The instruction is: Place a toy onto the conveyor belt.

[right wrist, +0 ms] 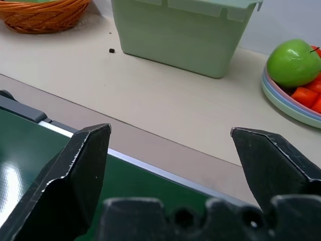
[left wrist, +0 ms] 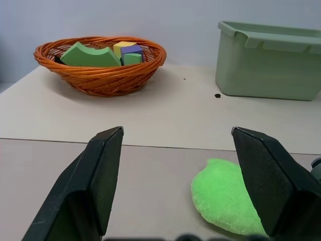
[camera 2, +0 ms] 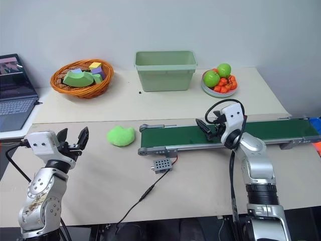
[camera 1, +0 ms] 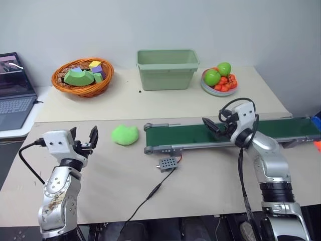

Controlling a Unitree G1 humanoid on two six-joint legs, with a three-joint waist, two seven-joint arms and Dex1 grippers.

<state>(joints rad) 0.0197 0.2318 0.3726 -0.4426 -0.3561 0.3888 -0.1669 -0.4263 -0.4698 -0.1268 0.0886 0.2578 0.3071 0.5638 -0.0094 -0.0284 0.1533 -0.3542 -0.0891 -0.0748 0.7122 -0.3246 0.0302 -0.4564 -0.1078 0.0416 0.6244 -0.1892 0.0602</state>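
The toy (camera 1: 125, 134), a lime-green plush lump, lies on the beige table just left of the conveyor belt's (camera 1: 188, 134) near-left roller end. My left gripper (camera 1: 84, 136) hovers open a short way left of the toy, pointing forward. In the left wrist view the toy (left wrist: 225, 198) sits low beside one black finger (left wrist: 266, 181), apart from it. Over the middle of the dark-green belt, my right gripper (camera 1: 212, 126) is open with nothing between its fingers. The right wrist view looks across the belt (right wrist: 30, 155) from between those fingers.
At the back stand an orange wicker basket (camera 1: 83, 76) of foam blocks, a pale green bin (camera 1: 167, 69) and a plate of fruit (camera 1: 219, 80). A laptop (camera 1: 12, 93) sits at the far left. A small grey box (camera 1: 167, 163) with a cable lies in front of the belt.
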